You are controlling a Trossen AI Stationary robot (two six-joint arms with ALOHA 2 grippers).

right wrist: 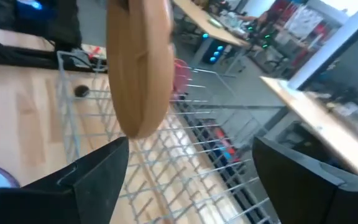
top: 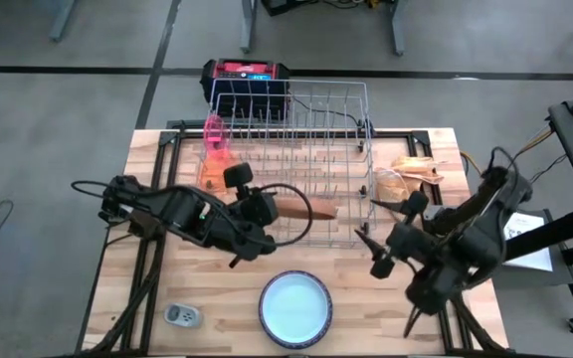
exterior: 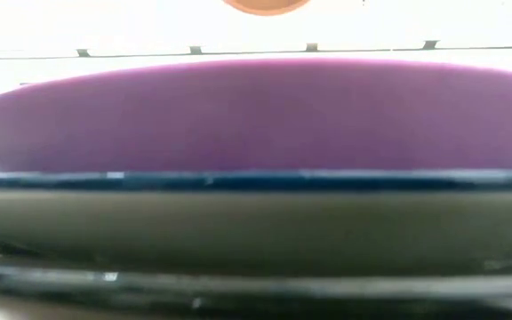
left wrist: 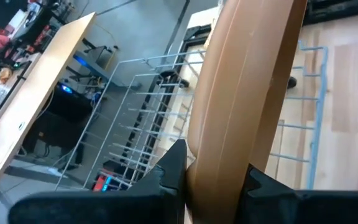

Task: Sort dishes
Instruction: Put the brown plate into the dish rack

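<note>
Brown plate held on edge at the wire rack

The brown plate (top: 301, 208) is clamped by the left claw (top: 263, 209) over the wire rack (top: 296, 129) (mid-table); the right claw (top: 371, 242) is spread wide, empty.

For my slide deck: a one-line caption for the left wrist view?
Left gripper clamps the brown plate on edge above the wire rack.

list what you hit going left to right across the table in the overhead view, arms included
small grey-white device → pink cup → left end effector, shut on the brown plate held on edge above the wire rack → open right end effector
</note>
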